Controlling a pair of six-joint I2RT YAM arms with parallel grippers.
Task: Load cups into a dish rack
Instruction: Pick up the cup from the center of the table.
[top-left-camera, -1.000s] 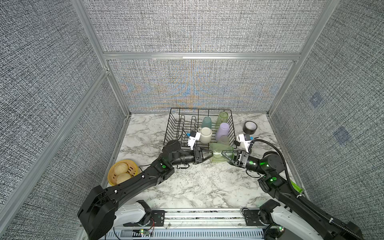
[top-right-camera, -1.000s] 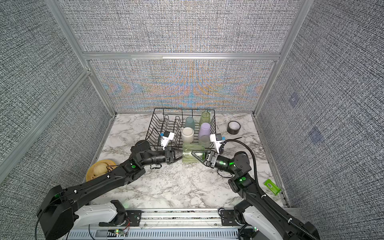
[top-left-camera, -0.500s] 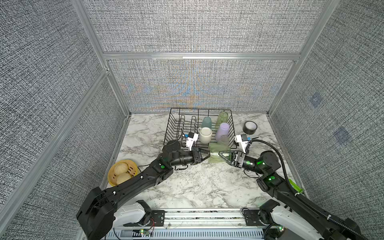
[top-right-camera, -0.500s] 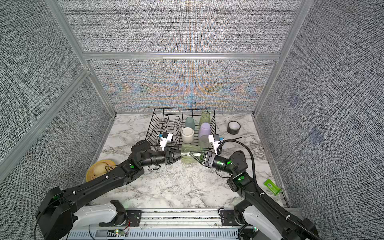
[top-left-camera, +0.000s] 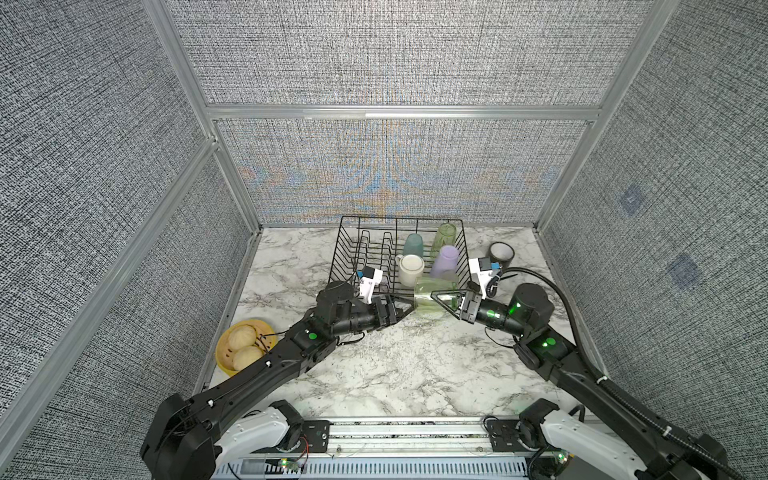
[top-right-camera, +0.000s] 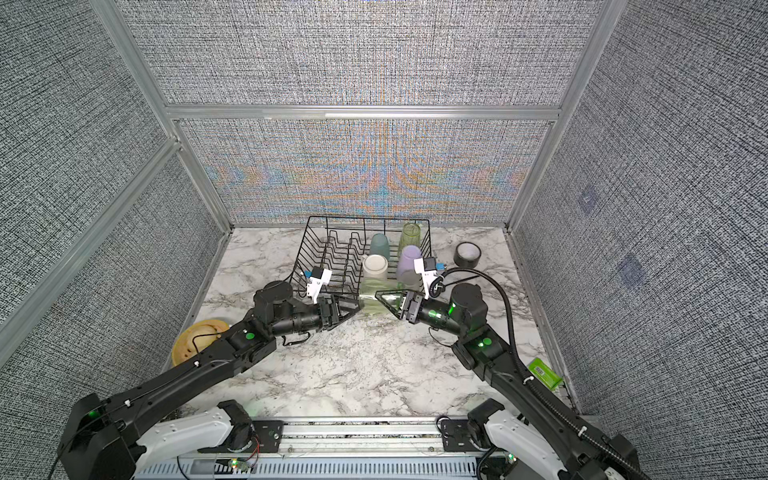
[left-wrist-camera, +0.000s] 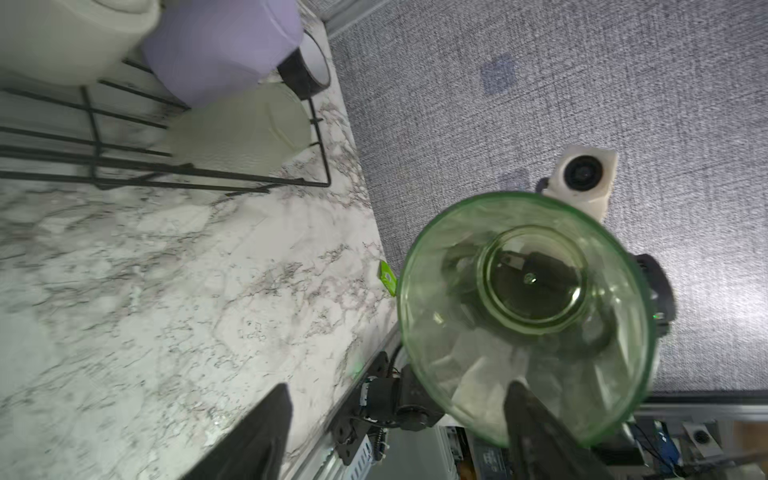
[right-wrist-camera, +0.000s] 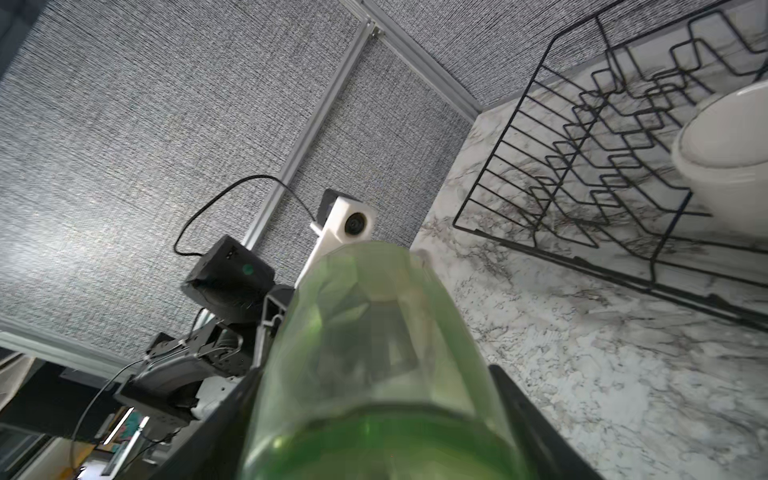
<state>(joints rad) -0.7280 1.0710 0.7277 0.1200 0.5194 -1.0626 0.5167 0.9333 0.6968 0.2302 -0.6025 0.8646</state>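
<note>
A translucent green cup (top-left-camera: 432, 293) (top-right-camera: 374, 296) hangs on its side just in front of the dish rack (top-left-camera: 345, 257) (top-right-camera: 309, 253). My right gripper (top-left-camera: 445, 300) (right-wrist-camera: 374, 372) is shut on its base end, one finger on each side of the cup (right-wrist-camera: 374, 332). My left gripper (top-left-camera: 402, 309) (left-wrist-camera: 395, 415) stands open at the cup's mouth (left-wrist-camera: 528, 316), its fingers astride the rim. In the rack stand a teal cup (top-left-camera: 413, 245), a tall green one (top-left-camera: 444, 235), a lilac one (top-left-camera: 444, 258), a white one (top-left-camera: 411, 268) and a pale yellow-green one (left-wrist-camera: 241, 124).
A black tape roll (top-left-camera: 502, 251) lies right of the rack. A yellow plate (top-left-camera: 224, 345) with two buns sits at the left wall. A small green packet (top-right-camera: 544, 373) lies near the right wall. Grey walls close in three sides.
My left gripper has gone from shut on the cup's rim to open. The right gripper has closed in on the cup's base end. The cup has moved slightly toward the rack.
</note>
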